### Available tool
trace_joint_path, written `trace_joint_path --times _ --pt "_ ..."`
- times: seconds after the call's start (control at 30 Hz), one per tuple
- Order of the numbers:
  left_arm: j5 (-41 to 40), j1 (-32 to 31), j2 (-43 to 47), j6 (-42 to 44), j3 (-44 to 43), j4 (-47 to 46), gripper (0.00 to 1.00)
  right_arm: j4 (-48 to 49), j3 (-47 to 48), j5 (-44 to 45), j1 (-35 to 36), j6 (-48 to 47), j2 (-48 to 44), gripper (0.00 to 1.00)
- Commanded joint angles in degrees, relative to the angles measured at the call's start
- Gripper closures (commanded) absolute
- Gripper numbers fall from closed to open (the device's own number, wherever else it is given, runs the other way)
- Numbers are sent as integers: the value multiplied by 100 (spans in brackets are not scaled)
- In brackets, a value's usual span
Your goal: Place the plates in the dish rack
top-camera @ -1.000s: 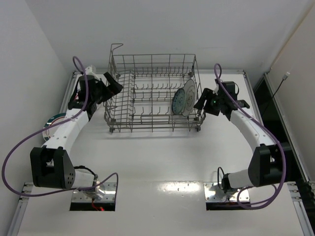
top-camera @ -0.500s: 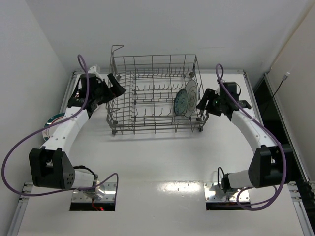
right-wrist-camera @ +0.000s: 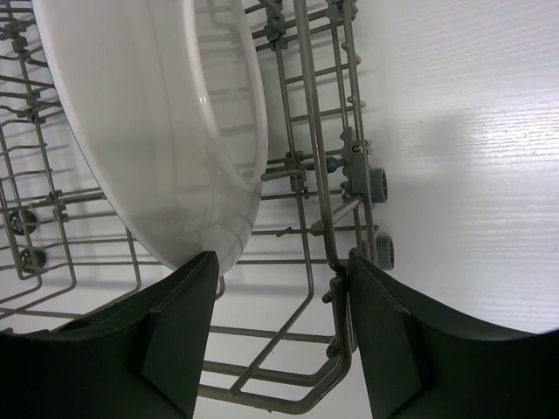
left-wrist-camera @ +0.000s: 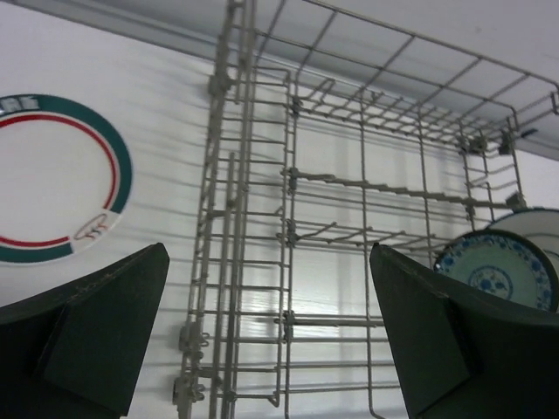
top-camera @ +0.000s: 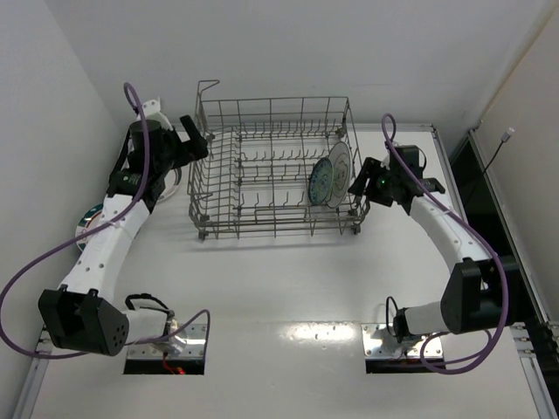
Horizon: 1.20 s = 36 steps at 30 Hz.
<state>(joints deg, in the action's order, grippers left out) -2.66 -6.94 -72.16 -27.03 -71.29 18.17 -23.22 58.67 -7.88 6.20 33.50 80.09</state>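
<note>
Near side: banded plate (left-wrist-camera: 52,179) is lying flat on the counter (top-camera: 279,288) at 8 o'clock of the dish rack (top-camera: 271,175), not loaded yet.

Next, right hand (right-wrist-camera: 278,262) is sitting at the rack's 3 o'clock wall. Its fingers are part-spread and gripping nothing I can see. One tip is at the white plate (right-wrist-camera: 157,113) rim, the other by the corner wire, probably steadying the plate upright.

White plate and teal plate (top-camera: 320,182) are standing on edge between the tines at the right end.

Farthest, left hand (top-camera: 194,140) is hovering at 10 o'clock, fully released and empty.

Left wrist view is showing most of the banded plate's face; from above the left arm is hiding most of it. Right wrist view is showing the tip-to-rim gap, which is too small to read from above.
</note>
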Motion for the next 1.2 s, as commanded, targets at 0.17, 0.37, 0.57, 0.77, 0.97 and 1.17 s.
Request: trace_joint_path --times 0.17,0.37,0.57,0.77,0.97,1.17 --pt "-773 1517 641 -1435 746 -51 0 143 -23 -117 -31 96 -143 43" --pt "-567 2925 1115 -2947 1898 195 0 195 -75 -232 -31 96 -143 43" --pt "-1973 3505 1187 -3915 1909 1231 0 195 -76 -495 -31 96 -38 43" --pt "-2387 4261 819 -4153 1838 1803 0 195 -76 -750 -31 96 68 43" --pt "-2363 4999 449 -4022 2205 1743 0 82 -14 -873 -31 96 120 43" --pt "-2424 5053 308 -3565 2839 970 0 -279 258 -944 31 -106 305 43"
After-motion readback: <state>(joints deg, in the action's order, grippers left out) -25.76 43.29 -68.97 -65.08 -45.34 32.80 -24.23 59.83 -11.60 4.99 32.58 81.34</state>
